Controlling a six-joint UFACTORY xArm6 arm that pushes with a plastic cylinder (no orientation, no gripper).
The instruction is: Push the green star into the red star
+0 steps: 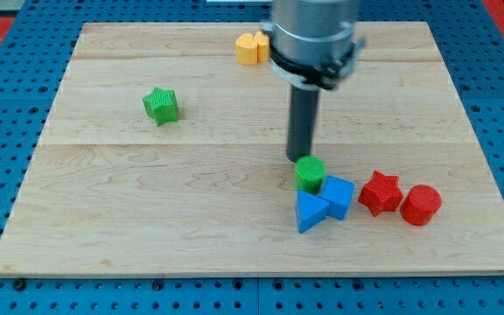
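The green star (161,105) lies at the board's left, toward the view's top. The red star (380,192) lies at the lower right, touching a red cylinder (421,205) on its right. My tip (300,158) rests on the board near the middle, just above and touching a green cylinder (310,174). The tip is far to the right of the green star and to the left of the red star.
A blue cube (338,196) and a blue triangular block (311,213) sit just below the green cylinder, left of the red star. A yellow heart-shaped block (251,47) lies at the top edge, partly behind the arm. The wooden board (103,219) sits on a blue pegboard.
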